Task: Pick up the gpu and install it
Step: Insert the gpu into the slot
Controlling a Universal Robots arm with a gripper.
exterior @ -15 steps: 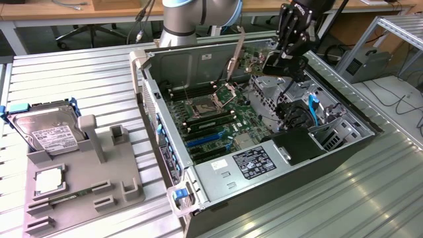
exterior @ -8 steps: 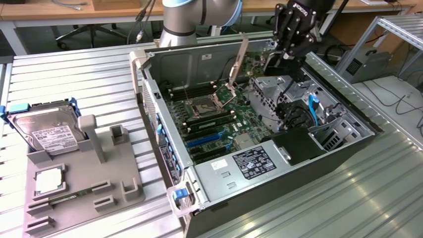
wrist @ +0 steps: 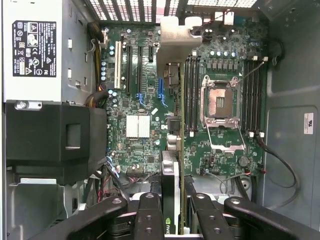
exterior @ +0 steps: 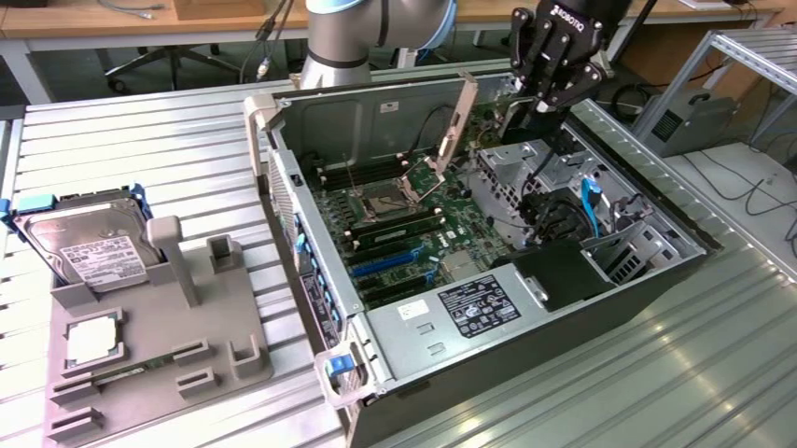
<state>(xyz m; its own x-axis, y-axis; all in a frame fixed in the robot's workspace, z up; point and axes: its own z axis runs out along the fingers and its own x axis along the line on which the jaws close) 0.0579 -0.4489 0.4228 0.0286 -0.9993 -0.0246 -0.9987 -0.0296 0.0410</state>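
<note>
Nearest in the exterior view, at 8 o'clock, a grey tray (exterior: 237, 322) rests on the ribbed metal table (exterior: 697, 373). It holds a hard drive (exterior: 90, 245) standing on edge at its far end, label showing, and a square chip (exterior: 93, 341) lying flat in a pocket at the near end. Just beside the tray, the case (exterior: 524, 364) lies on its side with the open face up. In its near end, at 5 o'clock, sits the power supply (exterior: 480, 303), label up, and a black shroud (exterior: 566, 275) butts against it at 4 o'clock. Past these the motherboard (exterior: 412, 224) covers the case floor. Its socket (exterior: 380, 198), near the centre, shows its contact field and is flanked by rows of memory slots. At 3 o'clock a blue cable (exterior: 588, 210) loops among black ones, beside a metal drive cage (exterior: 510, 177) at 2 o'clock. Farther on, at 1 o'clock, the claw (exterior: 536, 112) reaches down at the case mouth and is clamped on one short end of the gpu (exterior: 457, 121); the wrist view shows its fingers (wrist: 150, 215) on either side of the card's edge. The gpu hangs on edge above the motherboard, over the strip between the expansion slots and the memory slots. Its silver bracket is at the end away from the claw, and it is not seated in any slot. Farthest, at 12 o'clock, the arm (exterior: 361, 37) stands behind the case, with a wooden desk (exterior: 149, 23) beyond it.
</note>
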